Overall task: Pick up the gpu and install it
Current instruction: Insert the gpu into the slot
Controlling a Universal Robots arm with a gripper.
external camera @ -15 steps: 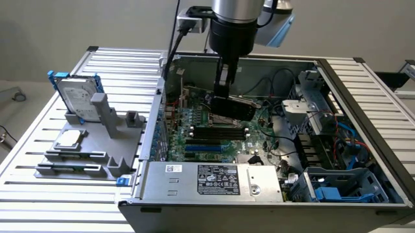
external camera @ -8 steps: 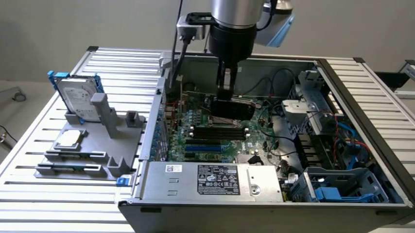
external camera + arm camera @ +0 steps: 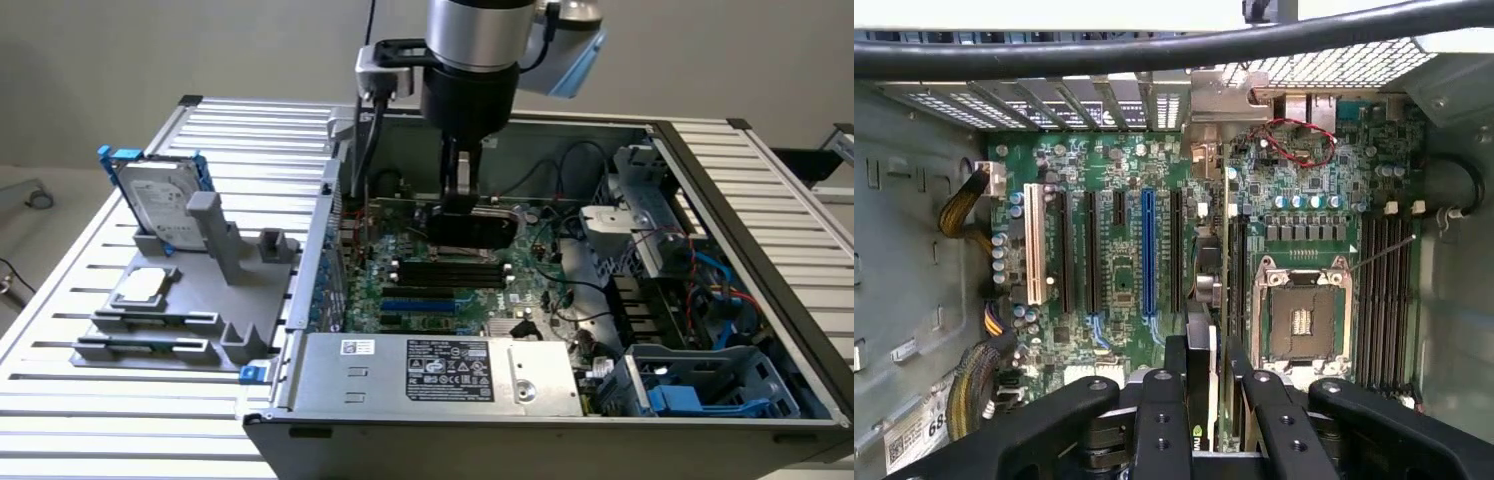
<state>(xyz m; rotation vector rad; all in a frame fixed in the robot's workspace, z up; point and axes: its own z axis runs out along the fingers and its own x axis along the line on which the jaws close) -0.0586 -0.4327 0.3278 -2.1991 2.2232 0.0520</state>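
The gpu (image 3: 1202,325) is clamped edge-on by the gripper (image 3: 1204,360), with the motherboard (image 3: 1114,270) slots just beneath. Pickup is done. Seating is not confirmed.

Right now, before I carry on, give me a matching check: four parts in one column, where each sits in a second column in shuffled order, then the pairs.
Parts:
1. gpu
2. hard drive
3. processor chip
4. power supply

Places:
A. lying flat on the grey holder outside the case
B. clamped edge-on in the pincer above the motherboard
C. standing upright at the exterior view's left
D. silver labelled box inside the case, at its near edge

Pairs: 1-B, 2-C, 3-A, 4-D
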